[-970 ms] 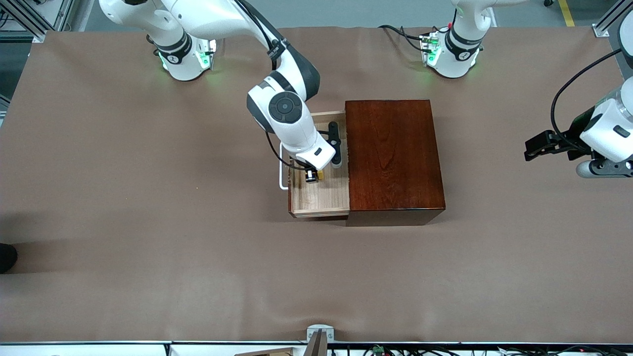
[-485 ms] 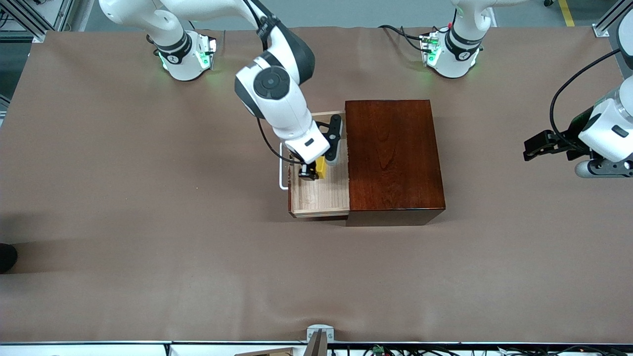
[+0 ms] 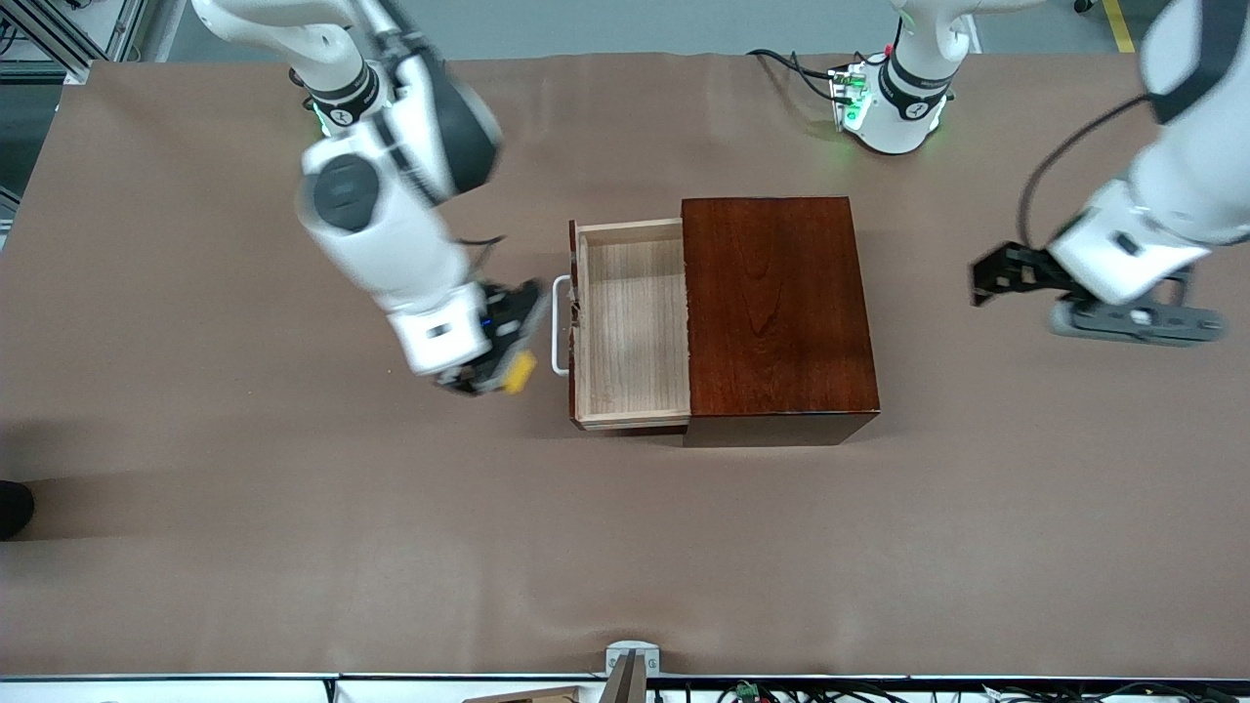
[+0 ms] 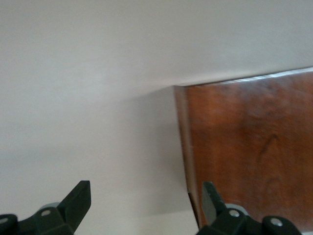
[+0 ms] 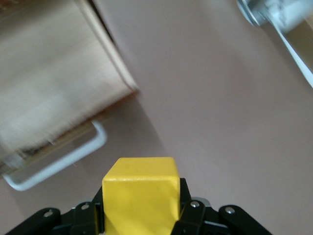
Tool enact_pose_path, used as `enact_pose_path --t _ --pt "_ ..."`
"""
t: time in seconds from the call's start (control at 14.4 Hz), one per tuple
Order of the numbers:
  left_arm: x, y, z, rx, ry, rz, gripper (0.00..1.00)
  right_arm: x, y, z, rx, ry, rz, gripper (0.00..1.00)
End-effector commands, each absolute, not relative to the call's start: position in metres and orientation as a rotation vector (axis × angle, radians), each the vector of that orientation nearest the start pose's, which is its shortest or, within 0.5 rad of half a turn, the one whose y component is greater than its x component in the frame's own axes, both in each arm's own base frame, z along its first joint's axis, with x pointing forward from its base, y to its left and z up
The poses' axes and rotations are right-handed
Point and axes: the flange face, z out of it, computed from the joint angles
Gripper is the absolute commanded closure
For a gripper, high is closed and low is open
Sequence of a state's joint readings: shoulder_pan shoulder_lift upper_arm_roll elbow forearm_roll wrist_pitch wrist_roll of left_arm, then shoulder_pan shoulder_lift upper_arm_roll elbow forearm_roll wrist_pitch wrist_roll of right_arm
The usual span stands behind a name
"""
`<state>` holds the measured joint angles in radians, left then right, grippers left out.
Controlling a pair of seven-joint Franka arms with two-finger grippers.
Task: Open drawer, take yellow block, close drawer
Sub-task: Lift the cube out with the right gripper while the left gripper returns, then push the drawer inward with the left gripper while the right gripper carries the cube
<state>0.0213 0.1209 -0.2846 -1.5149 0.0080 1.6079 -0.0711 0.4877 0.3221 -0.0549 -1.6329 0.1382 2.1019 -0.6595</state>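
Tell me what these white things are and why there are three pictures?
They are two robot arms at a brown table. One picture looks down from a high camera; the other two come from small cameras on each arm's wrist. On the table stands a dark wooden box with its drawer pulled open. The right gripper, over the table beside the drawer's white handle, has its fingers shut on a yellow block. The left gripper hangs open near the box at the other end, holding nothing.
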Motion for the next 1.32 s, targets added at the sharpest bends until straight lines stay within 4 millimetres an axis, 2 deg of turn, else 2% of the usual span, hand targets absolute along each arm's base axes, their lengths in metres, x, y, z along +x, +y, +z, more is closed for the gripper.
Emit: enact_pose_path --t 0.0,0.14,0.21,0.35,0.48,0.62,0.76,0.9,1.04,1.11,1.25 --pt "0.548 -0.21 0.59 -3.122 0.5 0.079 0.0 0.592 0.24 0.444 -2.702 -1.392 -0.204 1.0" --pt "0.525 -0.264 0.589 -3.084 0.668 0.084 0.0 0.606 0.187 0.436 -2.762 -1.275 -0.159 1.0" --pt "0.516 -0.293 0.579 -3.043 0.763 0.087 0.0 0.611 0.162 0.432 -2.785 -1.22 -0.124 1.0" --pt "0.493 -0.358 0.569 -2.904 0.968 0.048 0.0 0.616 0.107 0.411 -2.833 -1.09 -0.059 1.0" --pt "0.481 -0.405 0.565 -2.877 1.123 0.035 0.0 0.613 0.071 0.392 -2.878 -0.963 -0.014 1.0" --pt "0.461 -0.452 0.561 -2.868 1.259 0.022 0.0 0.611 0.041 0.382 -2.926 -0.823 0.022 1.0" --pt "0.448 -0.497 0.556 -2.909 1.433 -0.09 0.0 0.606 0.016 0.369 -2.967 -0.646 0.065 1.0" --pt "0.452 -0.523 0.541 -2.903 1.623 -0.189 0.0 0.6 -0.005 0.351 -3.002 -0.447 0.127 1.0" --pt "0.448 -0.556 0.521 -2.794 1.897 -0.284 0.0 0.599 -0.024 0.341 -3.066 -0.314 0.172 1.0" --pt "0.455 -0.564 0.509 -2.756 1.981 -0.337 0.0 0.598 -0.032 0.335 -3.089 -0.236 0.195 1.0" --pt "0.457 -0.581 0.483 -2.587 2.203 -0.388 0.0 0.597 -0.05 0.321 -3.096 -0.074 0.232 1.0"
